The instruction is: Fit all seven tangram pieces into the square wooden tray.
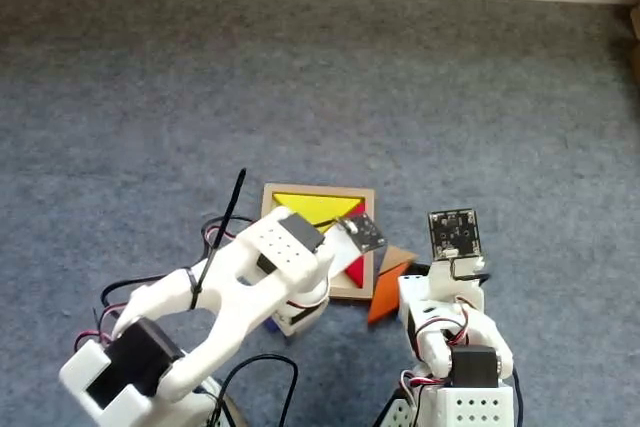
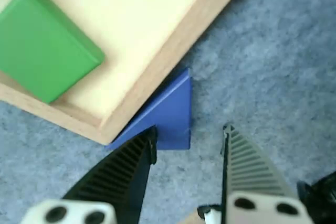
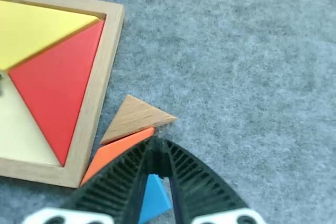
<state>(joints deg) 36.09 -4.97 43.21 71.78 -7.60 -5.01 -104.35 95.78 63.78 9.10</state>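
Observation:
The square wooden tray (image 1: 320,190) lies on the carpet, with a yellow triangle (image 1: 310,209) and a red triangle (image 1: 356,269) inside it. In the left wrist view a green square (image 2: 42,51) sits in the tray (image 2: 173,51) near one corner. A dark blue triangle (image 2: 165,116) lies outside against the rim. My left gripper (image 2: 189,132) hangs open just above it. My right gripper (image 3: 157,153) is shut with nothing in it. Its tips rest at the edge of an orange parallelogram (image 3: 118,153), beside a wood-coloured triangle (image 3: 134,116). A light blue triangle (image 3: 154,198) lies beneath the fingers.
The left arm (image 1: 250,277) stretches over the tray's near side and hides part of it. The right arm (image 1: 455,347) stands to the right of the orange parallelogram (image 1: 385,295). Grey carpet spreads open beyond the tray on the far side.

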